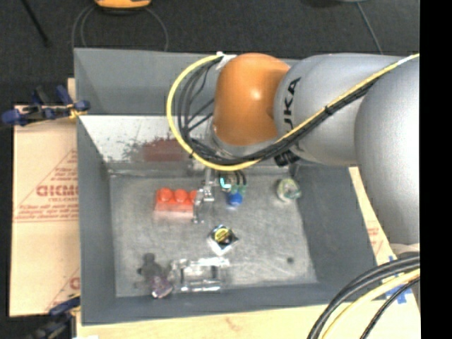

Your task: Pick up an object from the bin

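grey metal claw (215, 191) low over the bin (95, 210) middle, under orange wrist cover (244, 108); spread or pressed together, cannot tell. just left, orange-red block (174, 200); just right, small blue piece (233, 198). open floor nearer, past a black-and-yellow bit (222, 236). clear plastic (203, 274) and dark figure (154, 277) close by the near-left edge. back-right corner hidden by the arm (353, 111).

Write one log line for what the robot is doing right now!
gripper: low, mid bin | between: orange-red block and small blue piece | grip: cannot tell | lifted: nothing seen
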### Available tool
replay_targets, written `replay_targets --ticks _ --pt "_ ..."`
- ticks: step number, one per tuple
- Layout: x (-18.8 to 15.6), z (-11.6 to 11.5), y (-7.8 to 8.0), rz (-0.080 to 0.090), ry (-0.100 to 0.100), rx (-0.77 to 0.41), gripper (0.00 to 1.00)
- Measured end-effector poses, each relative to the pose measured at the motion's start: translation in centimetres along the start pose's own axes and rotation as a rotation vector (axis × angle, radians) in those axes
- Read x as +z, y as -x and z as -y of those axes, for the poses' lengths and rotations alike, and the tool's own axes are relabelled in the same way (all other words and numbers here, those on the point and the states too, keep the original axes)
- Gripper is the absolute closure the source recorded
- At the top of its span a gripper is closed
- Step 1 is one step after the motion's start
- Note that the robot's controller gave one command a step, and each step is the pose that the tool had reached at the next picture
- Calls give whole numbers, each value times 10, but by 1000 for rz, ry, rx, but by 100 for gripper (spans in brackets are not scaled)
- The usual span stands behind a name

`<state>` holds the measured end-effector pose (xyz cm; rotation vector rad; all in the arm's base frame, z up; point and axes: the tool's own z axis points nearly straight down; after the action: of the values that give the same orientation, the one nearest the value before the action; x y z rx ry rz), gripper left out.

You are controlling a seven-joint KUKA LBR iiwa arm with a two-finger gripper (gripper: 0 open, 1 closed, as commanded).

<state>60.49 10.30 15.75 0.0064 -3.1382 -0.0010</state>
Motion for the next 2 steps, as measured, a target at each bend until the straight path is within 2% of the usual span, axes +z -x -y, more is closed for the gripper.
replay_targets --ticks 1,2 --pt "55 -1 31 7 1 133 0" --pt "56 7 37 14 3 237 0"
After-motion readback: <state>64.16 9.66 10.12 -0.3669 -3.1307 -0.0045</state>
